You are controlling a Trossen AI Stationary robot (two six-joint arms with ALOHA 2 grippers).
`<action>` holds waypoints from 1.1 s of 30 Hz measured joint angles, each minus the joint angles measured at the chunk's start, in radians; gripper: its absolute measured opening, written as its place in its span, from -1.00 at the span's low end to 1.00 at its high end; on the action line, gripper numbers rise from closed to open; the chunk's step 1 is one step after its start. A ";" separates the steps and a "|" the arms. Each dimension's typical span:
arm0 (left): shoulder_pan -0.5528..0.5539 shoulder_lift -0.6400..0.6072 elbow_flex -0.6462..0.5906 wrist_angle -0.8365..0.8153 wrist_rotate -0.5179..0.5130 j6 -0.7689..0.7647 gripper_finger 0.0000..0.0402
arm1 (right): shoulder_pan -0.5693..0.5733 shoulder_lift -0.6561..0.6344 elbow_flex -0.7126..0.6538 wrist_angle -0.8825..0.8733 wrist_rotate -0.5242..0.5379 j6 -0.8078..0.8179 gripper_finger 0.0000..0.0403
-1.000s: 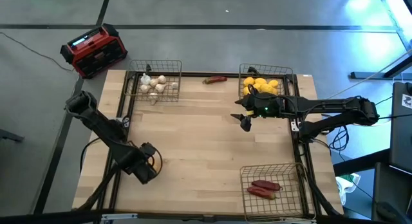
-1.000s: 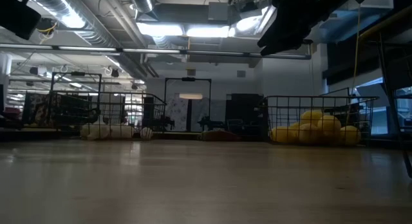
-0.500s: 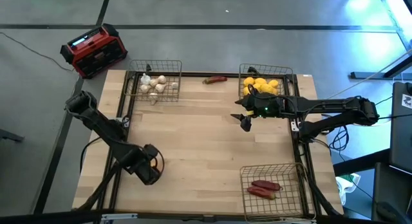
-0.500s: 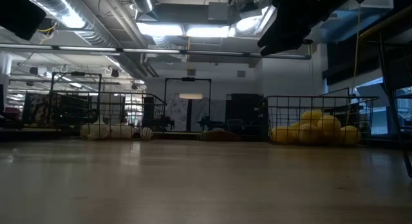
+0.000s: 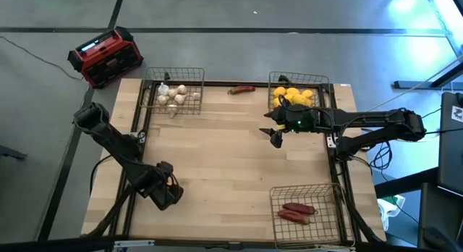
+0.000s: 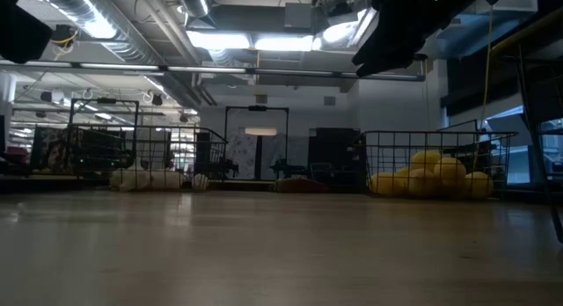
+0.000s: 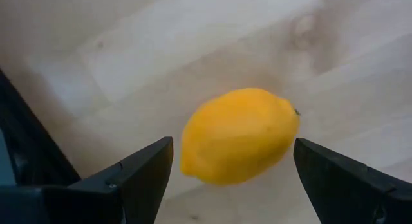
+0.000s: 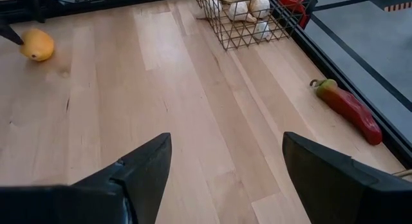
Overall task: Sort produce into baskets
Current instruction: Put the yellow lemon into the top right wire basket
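Observation:
A yellow lemon (image 7: 241, 134) lies on its side on the wooden table (image 5: 231, 165), near the left front. My left gripper (image 5: 168, 188) points straight down over it and is open, with one finger on each side of the lemon and a narrow gap at both. My right gripper (image 5: 274, 136) hangs open above the table's middle right, holding nothing. The far left basket (image 5: 172, 93) holds whitish bulbs, the far right basket (image 5: 296, 93) holds lemons, and the near right basket (image 5: 307, 212) holds red peppers. One red pepper (image 5: 242, 90) lies loose near the far edge.
A red and black box (image 5: 106, 56) stands on the floor beyond the table's far left corner. The wide middle of the table lies bare between the baskets. The right wrist view shows the lemon (image 8: 37, 45) far off and the loose pepper (image 8: 347, 105) near the table edge.
My left gripper has rolled about its own downward line above the lemon, shifting slightly toward the near side. The right arm has kept still.

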 joint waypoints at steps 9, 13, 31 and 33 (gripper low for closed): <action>-0.032 0.001 -0.083 0.208 -0.017 0.420 0.58 | 0.000 0.000 0.000 -0.002 0.000 0.000 0.46; -0.041 0.001 -0.084 0.197 -0.017 0.547 0.58 | 0.000 0.000 0.000 -0.002 0.000 0.000 0.46; -0.044 0.017 -0.150 0.250 -0.017 0.964 0.54 | 0.000 0.000 0.000 0.004 0.000 0.001 0.46; -0.044 0.017 -0.150 0.251 -0.017 0.930 0.43 | 0.000 0.000 0.000 0.004 -0.004 0.001 0.46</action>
